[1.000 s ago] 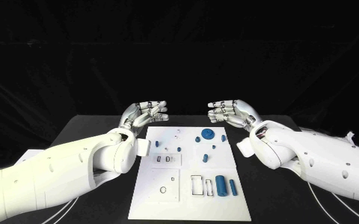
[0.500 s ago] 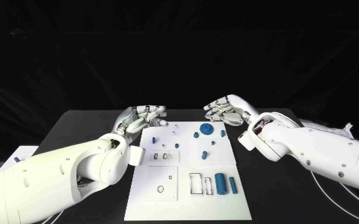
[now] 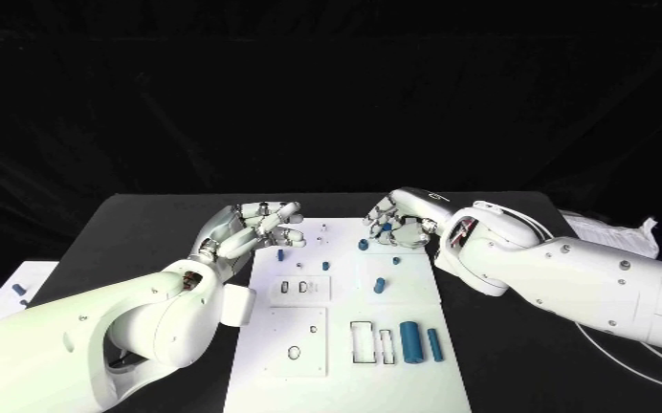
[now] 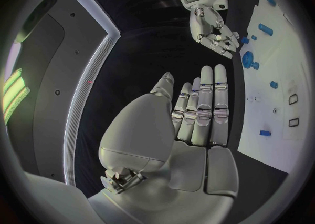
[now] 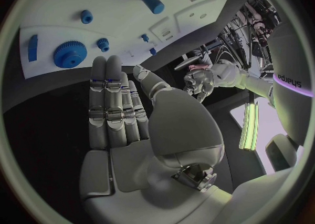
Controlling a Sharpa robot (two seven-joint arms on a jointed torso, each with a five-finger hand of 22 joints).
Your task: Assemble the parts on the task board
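Two silver hands hover at the far end of the white rectangular task board (image 3: 348,322) on the black desk (image 3: 138,231) | left hand (image 3: 255,225) released, fingers apart, grasping nothing | right hand (image 3: 400,217) empty, fingers curled, above the round blue gear part (image 5: 70,54) | blue cylinder part (image 3: 409,338) and slim blue bar (image 3: 433,344) lie at the board's near right.

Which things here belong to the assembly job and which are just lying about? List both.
Job: task board; blue gear; large blue cylinder; slim blue pin; small blue pegs; left hand; right hand.

Lying about: white item at the table's right edge.
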